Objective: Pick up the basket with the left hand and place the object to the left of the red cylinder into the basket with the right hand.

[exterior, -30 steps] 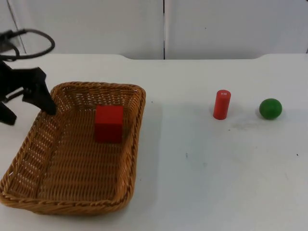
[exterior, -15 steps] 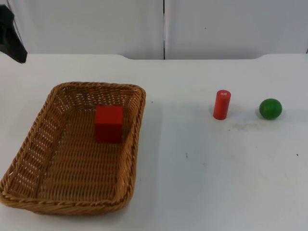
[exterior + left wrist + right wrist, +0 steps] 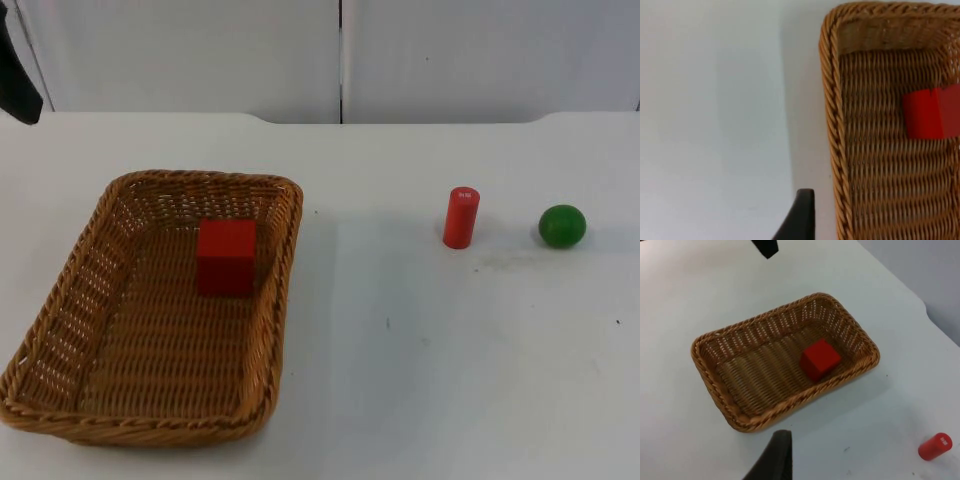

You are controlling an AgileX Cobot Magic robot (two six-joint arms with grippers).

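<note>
You have the basket (image 3: 150,400) sitting flat on the white table (image 3: 420,380), on the left side of the top view, with no gripper touching it. A red cube (image 3: 226,256) lies inside it, on the woven floor toward the far wall and nearer the basket's right side than its left. The cube rests flat and does not lean on any wall.

To the right, well apart from the basket, you see the red cylinder (image 3: 461,217) standing upright on the table. Just beyond it, further right, sits a green ball (image 3: 562,226); the two are near each other but not touching.

Your left arm (image 3: 18,75) is pulled back at the far left edge of the top view, above the table to the left of the basket. In the left wrist view one black fingertip (image 3: 801,215) hangs over bare table just beside the basket's rim (image 3: 831,125), clear of it, and the cube (image 3: 930,114) shows inside. You cannot tell whether this gripper is wide or narrow.

Your right arm waits high above the table; its wrist view looks down on the whole basket (image 3: 720,390), the cube (image 3: 820,359) and the cylinder (image 3: 935,446), with one fingertip (image 3: 775,457) in front. Its opening cannot be judged either.
</note>
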